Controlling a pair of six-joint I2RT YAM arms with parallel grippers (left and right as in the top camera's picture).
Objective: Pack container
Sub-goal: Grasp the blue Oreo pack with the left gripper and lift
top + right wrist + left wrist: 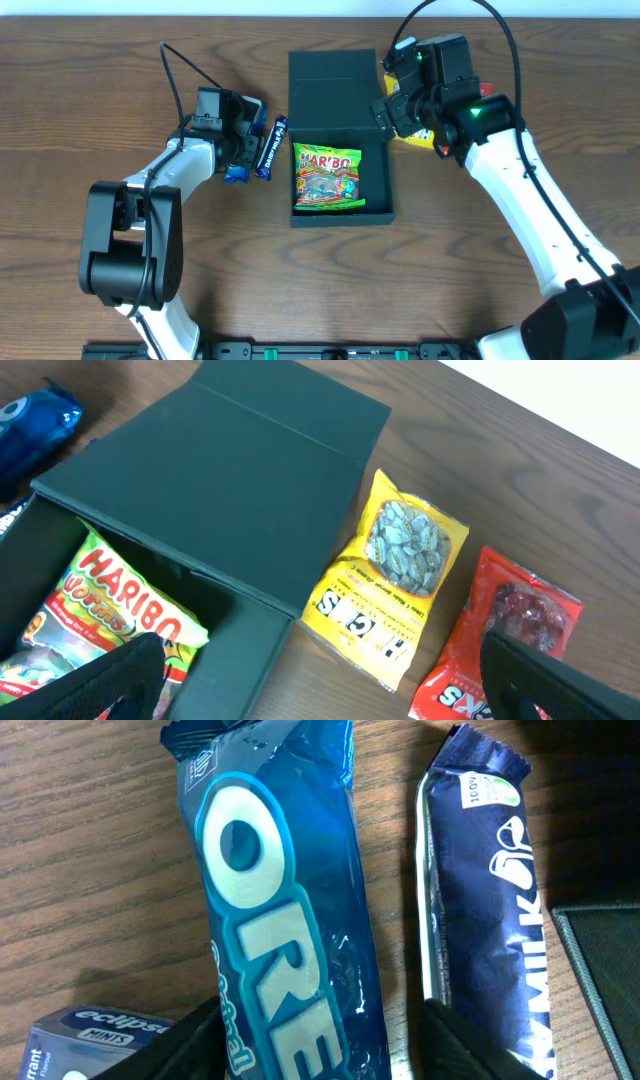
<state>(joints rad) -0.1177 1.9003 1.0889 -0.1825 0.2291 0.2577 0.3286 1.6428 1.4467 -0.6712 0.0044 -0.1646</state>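
Overhead: matte square container (379, 185) holds glossy Haribo bag (328, 178) — flap lid (330, 85) flat.

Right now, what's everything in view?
container: 1, dark teal-green, centre, lid open
Haribo bag: 1, multicoloured, inside container
Oreo packet: 1, blue, left of container
milk bar: 1, dark blue, beside Oreo packet
mints box: 1, blue, by Oreo packet
yellow packet: 1, yellow, right of container
red packet: 1, red, beside yellow packet
table: 1, brown wood, underneath
left arm: 1, white-black, jaws open astride Oreo packet
right arm: 1, white-black, jaws open over container's right edge
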